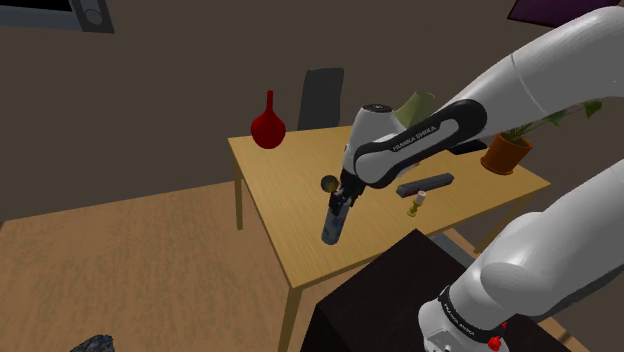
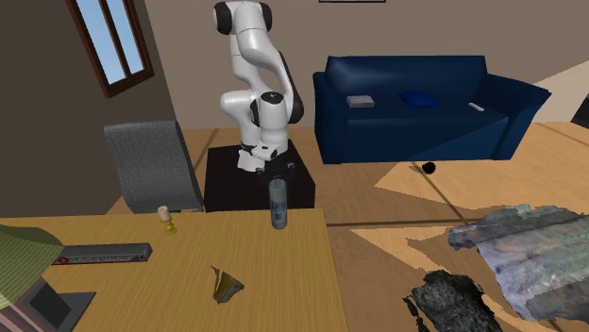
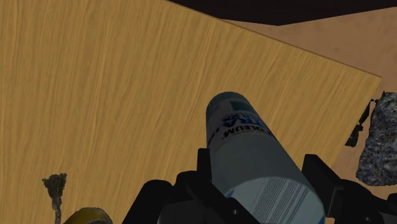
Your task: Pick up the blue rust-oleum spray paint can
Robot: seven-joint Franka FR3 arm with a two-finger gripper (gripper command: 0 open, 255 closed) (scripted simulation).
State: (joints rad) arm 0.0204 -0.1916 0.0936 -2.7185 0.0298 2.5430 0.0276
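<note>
The spray can (image 1: 332, 225) is a tall grey-blue cylinder with a white label reading "OLEUM" (image 3: 245, 130). It stands slightly tilted over the wooden table (image 1: 290, 165), near the edge closest to the stand. My gripper (image 1: 341, 202) comes down on its top end, and the black fingers (image 3: 203, 167) press against both sides of the can (image 3: 254, 168). In the second exterior view the can (image 2: 277, 206) hangs under the gripper (image 2: 276, 179) at the table's far edge (image 2: 189, 219). Whether its base touches the table I cannot tell.
On the table are a red vase (image 1: 268, 125), a potted plant (image 1: 505, 150), a dark flat bar (image 1: 427, 184), a small candlestick (image 1: 412, 205) and a round yellowish item (image 1: 328, 183). A grey chair (image 2: 151, 165) stands beside it, with a blue sofa (image 2: 415, 104) beyond and dark rubble (image 2: 453, 302) on the floor.
</note>
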